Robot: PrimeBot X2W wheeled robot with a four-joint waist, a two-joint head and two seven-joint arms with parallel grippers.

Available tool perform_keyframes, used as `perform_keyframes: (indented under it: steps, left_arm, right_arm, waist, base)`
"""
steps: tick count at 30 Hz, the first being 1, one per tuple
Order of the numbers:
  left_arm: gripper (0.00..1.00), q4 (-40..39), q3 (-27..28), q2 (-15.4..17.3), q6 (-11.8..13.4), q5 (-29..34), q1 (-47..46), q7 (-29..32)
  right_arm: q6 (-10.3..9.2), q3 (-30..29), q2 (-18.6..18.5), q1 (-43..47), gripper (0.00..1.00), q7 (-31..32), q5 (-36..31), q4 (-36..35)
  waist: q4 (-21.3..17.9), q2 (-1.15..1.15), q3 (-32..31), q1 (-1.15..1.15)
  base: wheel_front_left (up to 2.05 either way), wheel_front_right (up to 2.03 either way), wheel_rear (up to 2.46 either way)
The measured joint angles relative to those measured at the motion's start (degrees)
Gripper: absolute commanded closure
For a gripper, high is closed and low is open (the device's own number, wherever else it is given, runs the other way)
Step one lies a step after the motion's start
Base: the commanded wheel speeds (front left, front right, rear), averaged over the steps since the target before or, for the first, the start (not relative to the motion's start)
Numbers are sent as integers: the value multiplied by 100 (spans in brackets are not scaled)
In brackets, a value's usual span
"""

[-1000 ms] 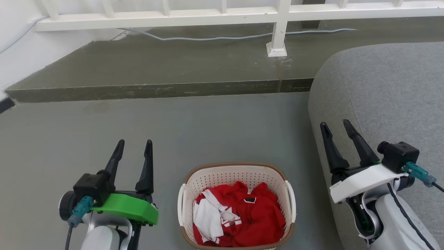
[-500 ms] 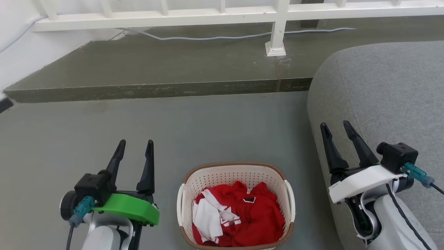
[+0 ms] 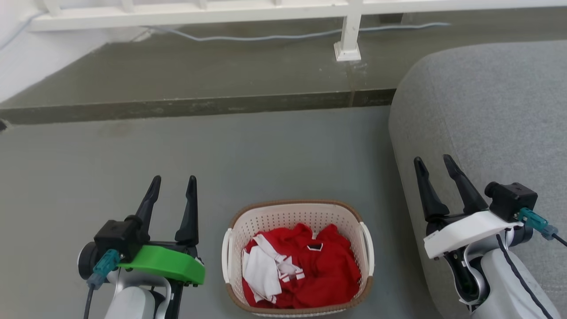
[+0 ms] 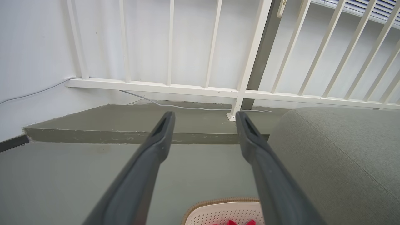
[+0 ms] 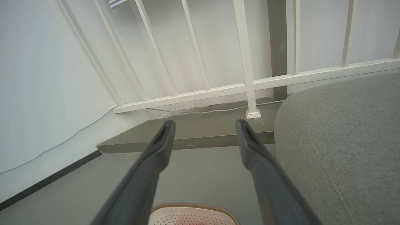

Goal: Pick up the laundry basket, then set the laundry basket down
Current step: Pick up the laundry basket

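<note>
Nothing's gripped by left fingers point(image 3: 188, 212) or right fingers point(image 3: 427, 195), both spread apart; basket point(image 3: 294, 204) floor is hidden under red clothes point(image 3: 328, 270).

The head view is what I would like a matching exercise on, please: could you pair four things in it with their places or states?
Things:
1. laundry basket
2. left claw
3. right claw
4. red clothes

Places or states:
A. open, at the lower right, seen against the grey sofa
B. open, at the lower left, seen against the floor
C. standing on the floor, between the two claws
D. lying inside the basket

Pairs: 1-C, 2-B, 3-A, 4-D
</note>
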Motion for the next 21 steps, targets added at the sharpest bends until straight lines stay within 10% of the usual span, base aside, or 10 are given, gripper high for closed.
perform_keyframes:
  steps: [21]
  left_arm:
    - [0, 291, -409, -3, 73, -189, -783, -4]
  right_arm:
    - [57, -183, 12, -482, 0, -8, 221, 681]
  waist:
    - [-6, 0, 1245, 0]
  base:
    - [0, 0, 0]
